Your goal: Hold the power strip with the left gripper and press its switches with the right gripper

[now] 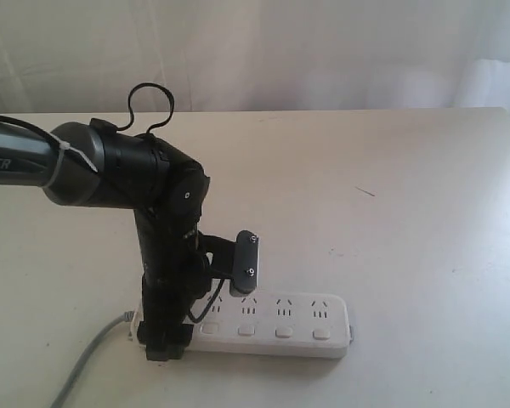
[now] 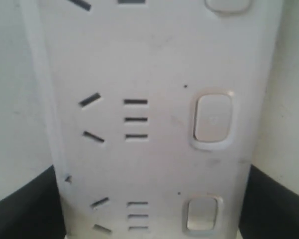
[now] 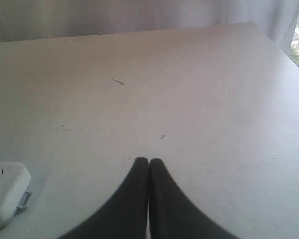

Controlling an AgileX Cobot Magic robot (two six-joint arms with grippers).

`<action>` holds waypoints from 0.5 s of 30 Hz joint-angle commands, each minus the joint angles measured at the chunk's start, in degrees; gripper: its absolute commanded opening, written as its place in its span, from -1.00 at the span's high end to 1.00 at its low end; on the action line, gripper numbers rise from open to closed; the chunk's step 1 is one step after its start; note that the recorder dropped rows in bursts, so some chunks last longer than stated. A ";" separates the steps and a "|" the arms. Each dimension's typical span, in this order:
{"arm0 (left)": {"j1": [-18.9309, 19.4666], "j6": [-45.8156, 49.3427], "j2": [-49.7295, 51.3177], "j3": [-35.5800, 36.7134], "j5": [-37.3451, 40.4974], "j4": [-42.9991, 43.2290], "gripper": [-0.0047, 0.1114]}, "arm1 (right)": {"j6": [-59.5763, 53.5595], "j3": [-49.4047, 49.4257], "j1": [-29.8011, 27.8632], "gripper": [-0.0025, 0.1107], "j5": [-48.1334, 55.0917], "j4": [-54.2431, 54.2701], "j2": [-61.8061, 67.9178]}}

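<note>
The white power strip [image 1: 280, 327] lies flat near the table's front edge, its grey cord [image 1: 85, 365] trailing off to the left. My left gripper [image 1: 166, 340] stands straight down over the strip's left end. In the left wrist view the strip [image 2: 154, 149] fills the frame, with a black finger [image 2: 20, 209] tight against each long side. Its switches [image 2: 213, 122] sit in a row beside the sockets; several show in the exterior view [image 1: 284, 331]. My right gripper [image 3: 149, 162] is shut and empty above bare table, away from the strip's rounded end [image 3: 5, 191]. It does not appear in the exterior view.
The pale table [image 1: 391, 187] stretches back to a white curtain. A small dark scratch [image 3: 118, 81] marks the tabletop beyond the right gripper. The left arm's dark camera module [image 1: 245, 263] hangs just above the strip's second socket group.
</note>
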 commanded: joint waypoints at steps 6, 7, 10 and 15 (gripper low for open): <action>2.26 -1.10 -1.84 0.94 2.36 -1.08 -0.56 | 0.00 0.25 -0.27 0.96 -0.56 -0.20 -0.29; 2.26 -1.10 -1.84 0.94 2.21 -1.08 -0.60 | 0.00 0.25 -0.27 0.96 -0.56 -0.20 -0.29; 2.26 -1.28 -1.84 0.94 1.30 -1.08 -0.64 | 0.00 0.25 -0.27 0.96 -0.56 -0.20 -0.29; 2.26 -3.59 -1.84 0.94 1.14 -1.08 -0.13 | 0.00 0.25 -0.27 0.96 -0.56 -0.20 -0.29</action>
